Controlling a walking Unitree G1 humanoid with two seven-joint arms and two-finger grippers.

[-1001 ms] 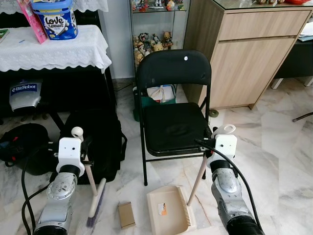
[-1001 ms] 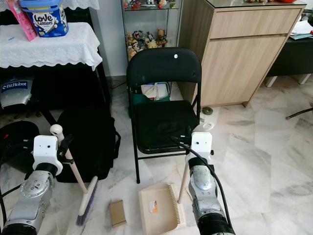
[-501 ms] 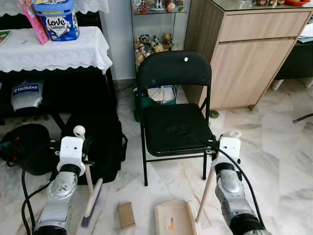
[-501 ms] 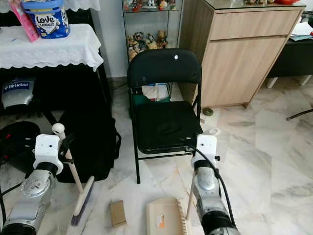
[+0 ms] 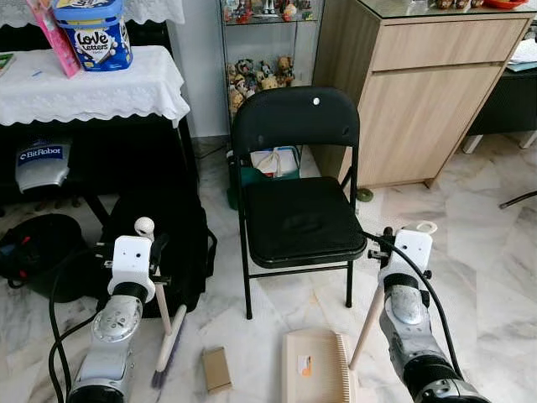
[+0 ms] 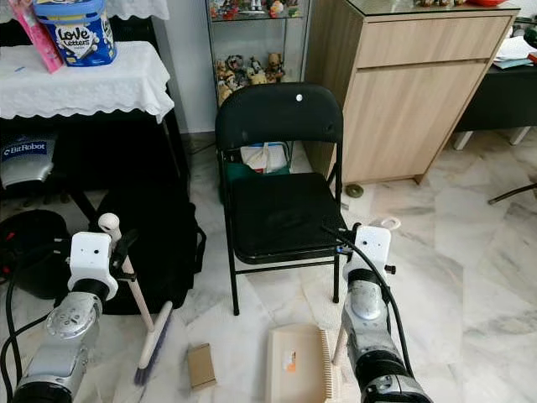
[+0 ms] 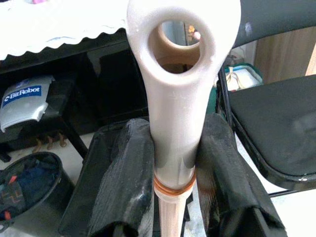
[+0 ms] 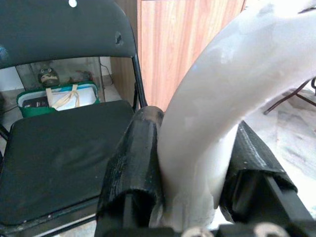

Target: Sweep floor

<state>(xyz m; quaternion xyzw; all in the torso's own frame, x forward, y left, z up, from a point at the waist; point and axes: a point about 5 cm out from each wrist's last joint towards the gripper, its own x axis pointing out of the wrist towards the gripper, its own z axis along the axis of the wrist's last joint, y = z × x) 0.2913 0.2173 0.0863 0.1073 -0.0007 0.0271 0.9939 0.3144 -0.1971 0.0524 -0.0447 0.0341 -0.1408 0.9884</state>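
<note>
A broom [image 5: 168,332] is clamped by its handle in the left hand [image 7: 173,163], bristles on the marble floor [image 5: 470,227]. A dustpan [image 5: 315,368] is held by its handle in the right hand [image 8: 190,163]. A small cardboard box [image 5: 216,369] lies between; it is best swept toward the dustpan with the pan's lip kept flat.

black folding chair [image 5: 295,180] centre | wooden cabinet [image 5: 419,88] behind, right | white-clothed table [image 5: 88,84] left | black bag [image 5: 172,243] beneath

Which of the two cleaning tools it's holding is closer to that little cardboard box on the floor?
The broom, gripped by the left gripper; its bristles sit just beside the cardboard box. The dustpan, held by the right gripper, lies farther off.
</note>
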